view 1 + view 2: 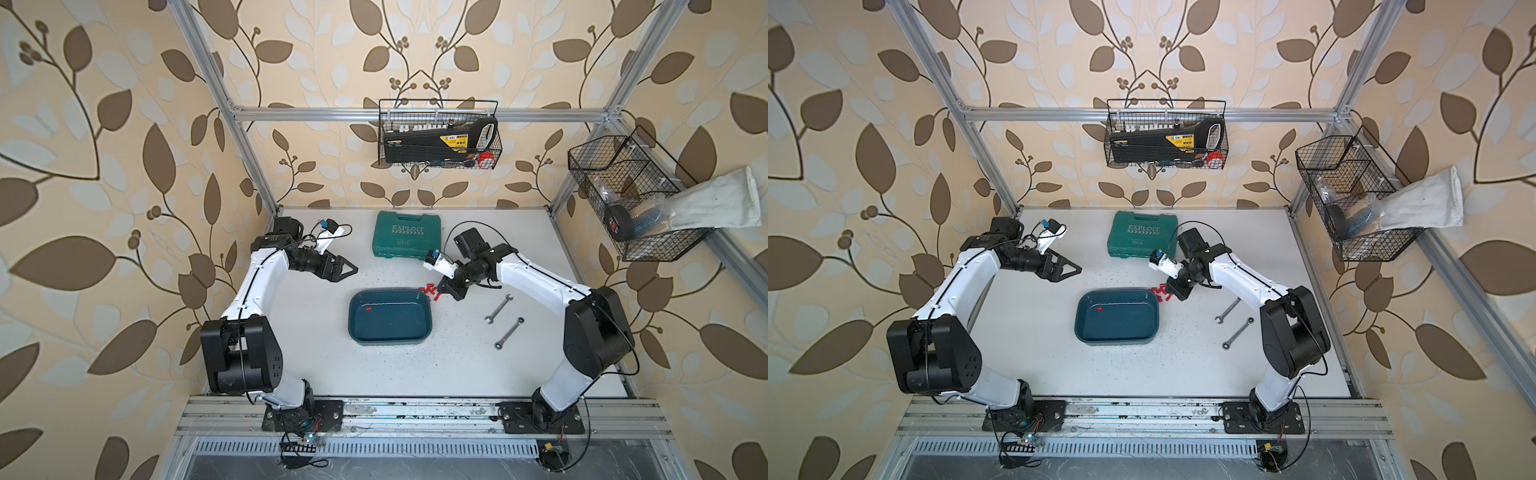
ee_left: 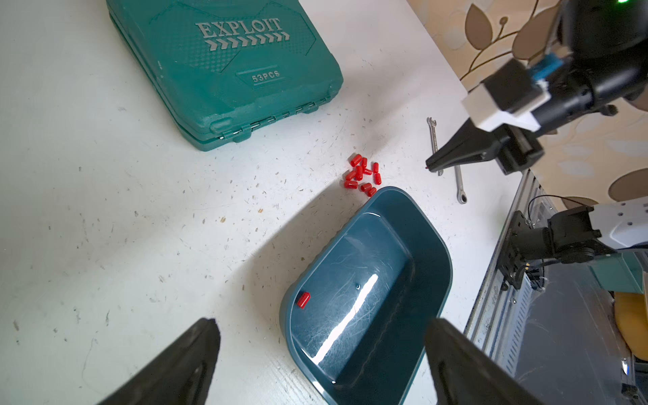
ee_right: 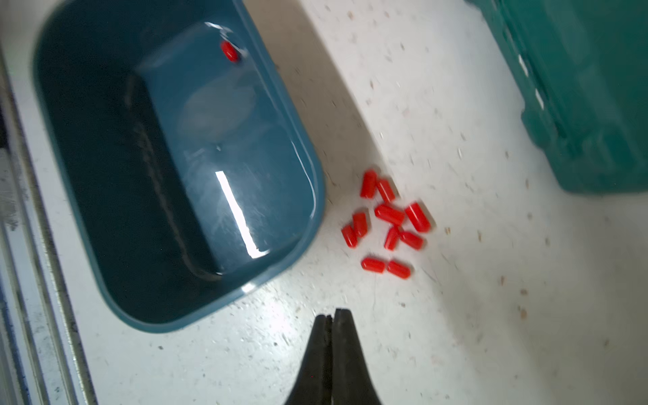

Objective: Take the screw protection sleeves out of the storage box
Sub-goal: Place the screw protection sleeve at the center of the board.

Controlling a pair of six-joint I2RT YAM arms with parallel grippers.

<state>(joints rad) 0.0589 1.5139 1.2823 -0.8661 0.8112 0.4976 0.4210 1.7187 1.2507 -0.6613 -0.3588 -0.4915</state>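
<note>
Speckled white worktop point(image 1: 316, 353) is strewn with tiny red plastic sleeves point(image 3: 389, 214) just beside the shallow teal plastic box point(image 2: 368, 266); one sleeve point(image 2: 303, 300) lies inside. With the left tool point(image 1: 345, 272) spread and the right tool point(image 3: 331, 315) clenched empty, that sleeve could be flicked away by a skewed pinch.

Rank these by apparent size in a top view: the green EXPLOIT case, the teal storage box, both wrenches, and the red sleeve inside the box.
1. storage box
2. green case
3. far wrench and near wrench: too alike to rank
4. red sleeve
</note>
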